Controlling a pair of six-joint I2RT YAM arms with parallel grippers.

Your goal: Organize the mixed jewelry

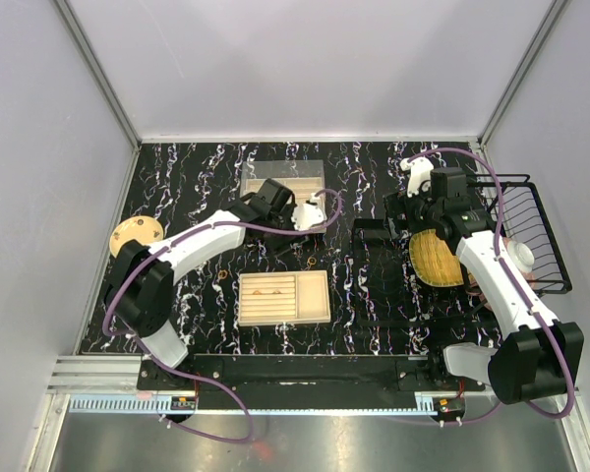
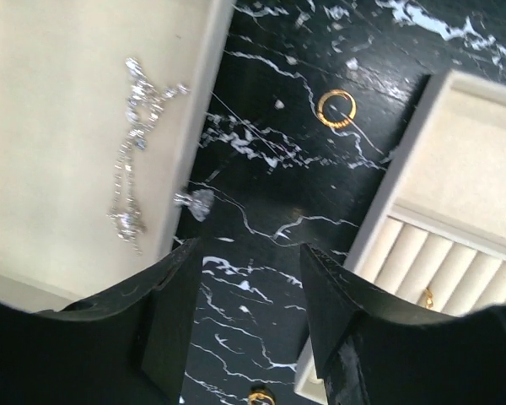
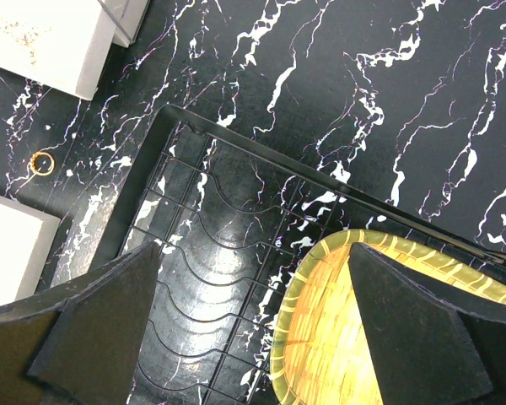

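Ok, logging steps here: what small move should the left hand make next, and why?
Probably ease the left hand forward and down over the gold ring: the hand is open and empty, and the ring lies loose on the table ahead of it.

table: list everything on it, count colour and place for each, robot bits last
table: 1, black marble, under everything
near tray: 1, beige, centre front
far tray: 1, beige, centre back
chain: 1, silver, in far tray
stud: 1, silver, on table beside far tray
rings: 2, gold, on table, one between trays, one left of near tray
gold bits: few, count unclear, in near tray
rack: 1, black wire, right side
plate: 1, yellow woven, over rack
disc: 1, tan, left edge
left pincer: 1, black, open, above table between trays
right pincer: 1, black, open, above rack and plate
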